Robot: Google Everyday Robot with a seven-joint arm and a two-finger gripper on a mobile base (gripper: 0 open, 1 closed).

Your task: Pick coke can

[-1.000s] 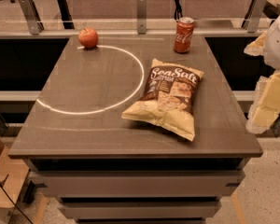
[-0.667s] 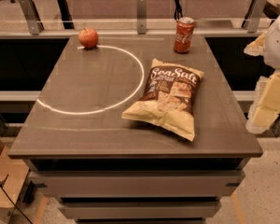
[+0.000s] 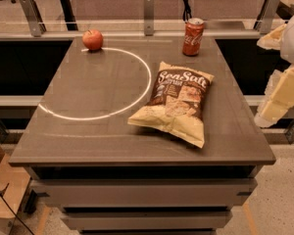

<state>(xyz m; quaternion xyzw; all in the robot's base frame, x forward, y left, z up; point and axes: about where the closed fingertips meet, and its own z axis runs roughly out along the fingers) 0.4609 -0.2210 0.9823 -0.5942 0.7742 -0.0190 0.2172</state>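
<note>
The coke can [image 3: 193,36], red with white script and a silver top, stands upright near the far right edge of the grey table [image 3: 88,126]. My gripper [image 3: 279,99] is a pale yellowish shape at the right edge of the view, off the table's right side, well to the right of the can and nearer to me than it. It holds nothing that I can see.
A red apple [image 3: 92,39] sits at the table's far left, on a white arc line [image 3: 137,94]. A Sea Salt chip bag [image 3: 175,102] lies flat in the middle right, between the can and the front edge. A rail with metal posts [image 3: 148,13] runs behind the table.
</note>
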